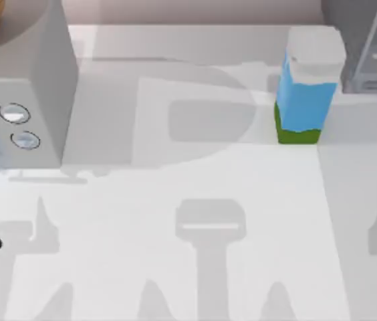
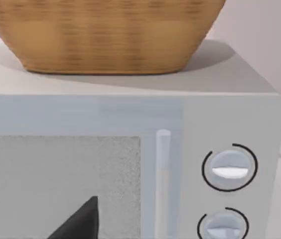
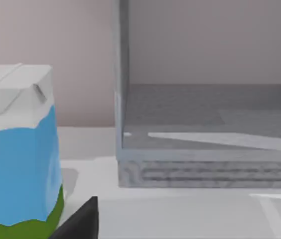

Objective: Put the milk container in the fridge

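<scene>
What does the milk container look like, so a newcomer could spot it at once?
Start at the fridge, the grey cabinet at the table's far right corner. Just left of it stands the milk container, upright on the white tabletop. Its white top, bright blue body and green base band are the only vivid colours there.

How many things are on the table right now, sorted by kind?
Blue, white and green milk carton: 1
Grey open-fronted fridge cabinet: 1
Grey two-knob box: 1
Woven tan basket: 1
Total: 4
</scene>
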You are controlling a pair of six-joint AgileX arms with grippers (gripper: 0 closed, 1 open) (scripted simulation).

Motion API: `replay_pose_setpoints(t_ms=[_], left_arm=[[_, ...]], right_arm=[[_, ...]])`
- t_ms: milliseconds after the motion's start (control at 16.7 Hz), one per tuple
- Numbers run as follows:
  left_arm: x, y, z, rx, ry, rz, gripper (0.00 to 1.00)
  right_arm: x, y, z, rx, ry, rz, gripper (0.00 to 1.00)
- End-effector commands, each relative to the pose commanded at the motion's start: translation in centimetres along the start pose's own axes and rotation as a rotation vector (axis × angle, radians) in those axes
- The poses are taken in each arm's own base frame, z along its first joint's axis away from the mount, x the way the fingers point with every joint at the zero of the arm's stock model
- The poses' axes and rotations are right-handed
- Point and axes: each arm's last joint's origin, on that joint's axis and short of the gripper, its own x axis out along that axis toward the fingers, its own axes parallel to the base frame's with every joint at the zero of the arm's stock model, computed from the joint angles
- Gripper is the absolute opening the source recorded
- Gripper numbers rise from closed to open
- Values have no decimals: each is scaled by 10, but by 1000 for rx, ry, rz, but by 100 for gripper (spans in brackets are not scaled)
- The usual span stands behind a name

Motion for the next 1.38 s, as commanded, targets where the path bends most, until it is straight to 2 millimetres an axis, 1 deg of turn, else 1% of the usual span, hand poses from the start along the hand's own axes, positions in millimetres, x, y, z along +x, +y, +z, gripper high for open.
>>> replay_pose_setpoints(t_ms=[240,360,540,660,840,1020,1200,1380], left_arm=[[0,0,0,0,0,0,100],[0,0,0,0,0,0,100],[0,0,0,0,0,0,100],[0,0,0,0,0,0,100],[0,0,0,0,0,0,100],[0,0,0,0,0,0,100],[0,0,0,0,0,0,100],[0,0,0,0,0,0,100]], right_arm=[[1,0,1,-1,13,-1,100],[5,2,5,-1,33,-2,100],[16,5,17,5,63,-7,100],[29,9,29,11,76,-12,100],[58,20,46,19,89,-19,100],[97,37,53,24,103,-25,100],[139,61,45,24,123,-25,100],[176,90,22,22,145,-22,100]])
